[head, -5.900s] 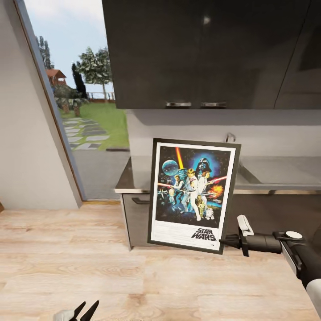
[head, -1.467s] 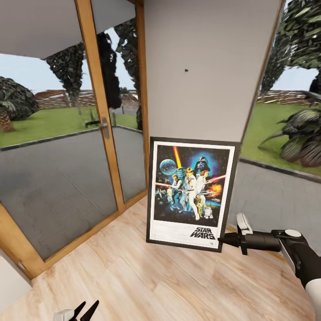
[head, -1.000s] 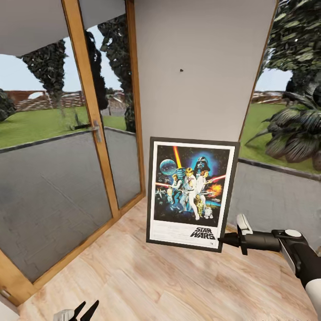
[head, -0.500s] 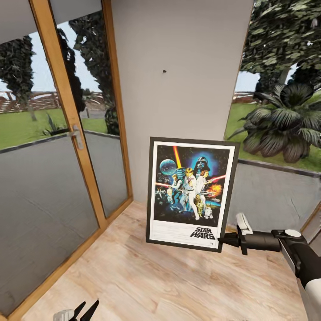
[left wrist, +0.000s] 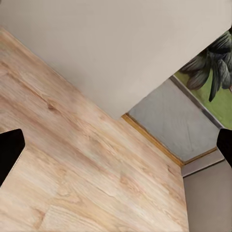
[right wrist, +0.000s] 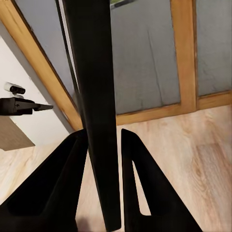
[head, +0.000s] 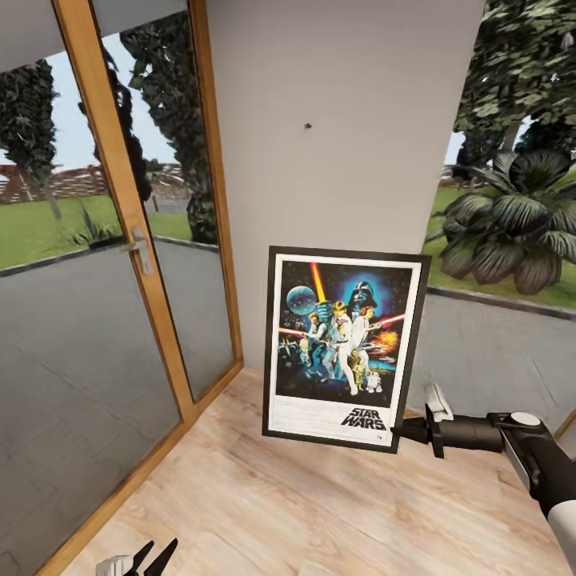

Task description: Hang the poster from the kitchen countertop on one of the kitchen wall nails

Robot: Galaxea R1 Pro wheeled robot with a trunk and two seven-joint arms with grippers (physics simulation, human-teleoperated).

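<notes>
The poster (head: 344,348), a Star Wars print with a white border and thin black frame, hangs upright above the floor in the head view. My right gripper (head: 406,432) is shut on its lower right corner. In the right wrist view the black frame edge (right wrist: 94,96) runs between the right gripper (right wrist: 104,145) fingers. A small dark wall nail (head: 309,126) sits on the grey wall above the poster. My left gripper (head: 150,558) is low at the left, open and holding nothing, as the left wrist view shows with the left gripper (left wrist: 117,150) fingertips far apart. The kitchen countertop is out of view.
A wood-framed glass door (head: 128,240) with a handle stands left of the grey wall panel (head: 344,96). A window (head: 512,240) with plants outside lies to the right. Light wooden floor (head: 304,512) stretches below.
The camera has turned from the countertop and cabinets to the wall between door and window. Over the last half second the nail drifted slightly right in view. The poster stays in the right gripper.
</notes>
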